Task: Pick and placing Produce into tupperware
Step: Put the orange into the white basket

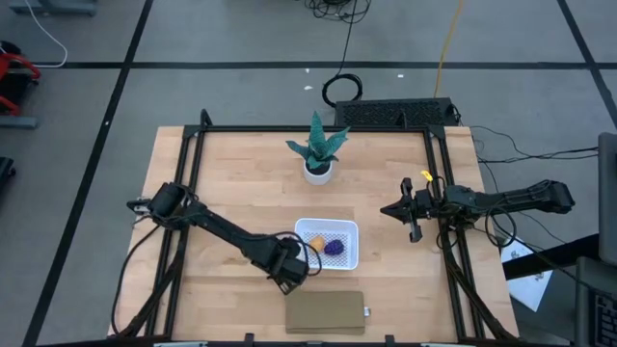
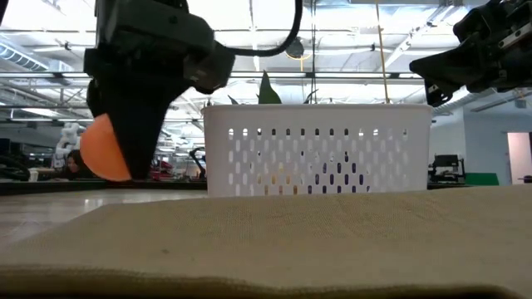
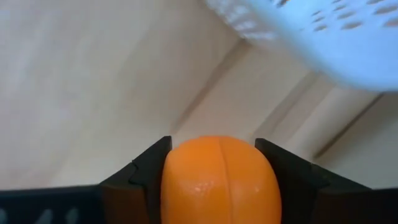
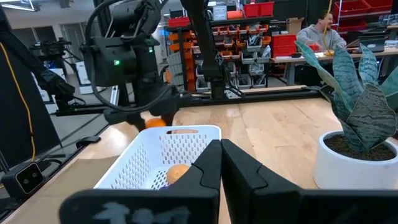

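The white perforated tupperware (image 1: 339,229) sits mid-table. Inside it lie the tan-yellow oval (image 1: 314,239) and the dark purple lump (image 1: 334,248). My left gripper (image 1: 292,267) hovers just off the tupperware's near-left corner, shut on the bright orange ball (image 3: 221,180). In the low view the ball (image 2: 101,151) shows left of the tupperware wall (image 2: 316,149). My right gripper (image 1: 388,210) waits shut above the table, right of the tupperware; its fingers (image 4: 208,165) lie together in the right wrist view. My left gripper pinches the orange ball (image 3: 221,180) between its two fingers (image 3: 146,177), one on each side of its round body. The fingers come from above, pointing down with a slight slant. The ball (image 2: 101,151) hangs at the fingertips, just clear of the table.
A green potted plant (image 1: 318,154) stands toward the far edge, behind the tupperware. A flat tan-brown pad (image 1: 326,311) lies at the near edge, right beside my left gripper. Black frame rails (image 1: 439,183) run along the table's sides. A person sits in the room beyond (image 4: 323,31).
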Controlling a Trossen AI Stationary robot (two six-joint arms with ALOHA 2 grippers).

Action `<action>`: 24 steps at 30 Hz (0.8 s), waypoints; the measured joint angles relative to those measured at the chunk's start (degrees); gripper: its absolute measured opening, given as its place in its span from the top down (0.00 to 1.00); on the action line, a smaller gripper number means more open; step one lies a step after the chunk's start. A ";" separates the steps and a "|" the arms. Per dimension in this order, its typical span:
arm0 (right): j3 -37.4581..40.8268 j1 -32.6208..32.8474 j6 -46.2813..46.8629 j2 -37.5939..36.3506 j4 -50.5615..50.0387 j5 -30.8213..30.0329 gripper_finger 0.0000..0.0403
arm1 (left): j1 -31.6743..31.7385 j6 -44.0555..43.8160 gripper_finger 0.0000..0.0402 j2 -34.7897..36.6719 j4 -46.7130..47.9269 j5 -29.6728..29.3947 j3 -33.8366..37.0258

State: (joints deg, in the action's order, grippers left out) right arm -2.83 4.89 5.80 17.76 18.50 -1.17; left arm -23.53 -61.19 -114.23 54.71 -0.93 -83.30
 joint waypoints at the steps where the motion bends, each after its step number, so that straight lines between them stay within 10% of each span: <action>1: 0.00 0.00 0.02 0.00 0.02 -0.02 1.00 | 0.27 0.85 0.49 0.26 1.73 -0.05 -0.40; 24: 0.00 -0.02 0.63 -0.02 0.00 0.00 1.00 | -1.74 8.74 0.48 26.81 8.58 -26.66 9.46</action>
State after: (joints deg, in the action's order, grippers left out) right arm -2.83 4.87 6.44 17.74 18.50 -1.17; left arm -25.27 -52.45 -87.42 63.29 -27.59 -73.84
